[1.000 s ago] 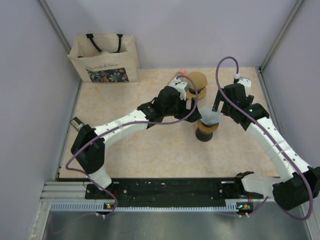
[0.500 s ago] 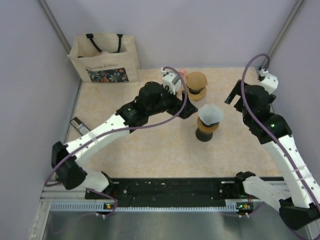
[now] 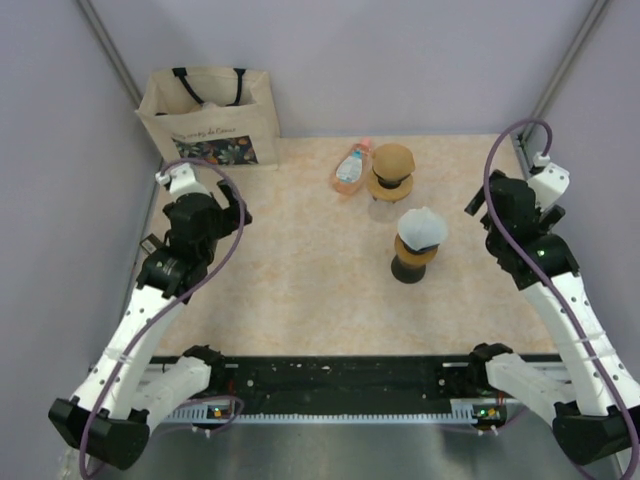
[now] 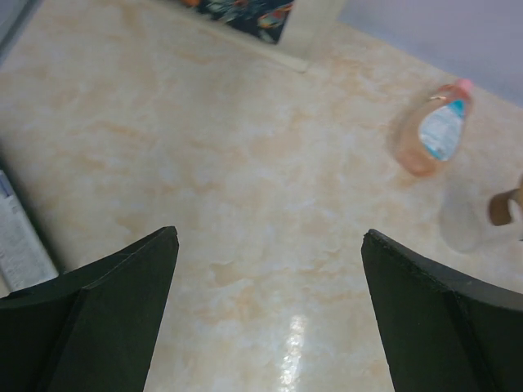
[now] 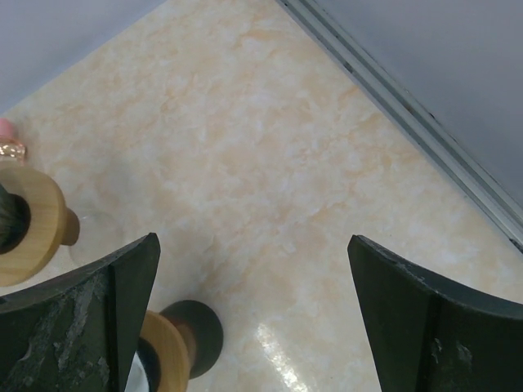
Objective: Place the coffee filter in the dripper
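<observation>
A: Black fingers on the right gripper, are they pinching anything?
B: No, they're spread wide over bare tabletop. The left gripper is spread too and holds nothing.
A: And the filter?
B: White paper, its rim flaring above the dripper it sits in, which has a wooden collar on a dark foot.
A: Where is it from the grippers?
B: Mid-tabletop, near the right gripper and to its left. It's well apart from the left gripper, which hangs by the left edge.
</observation>
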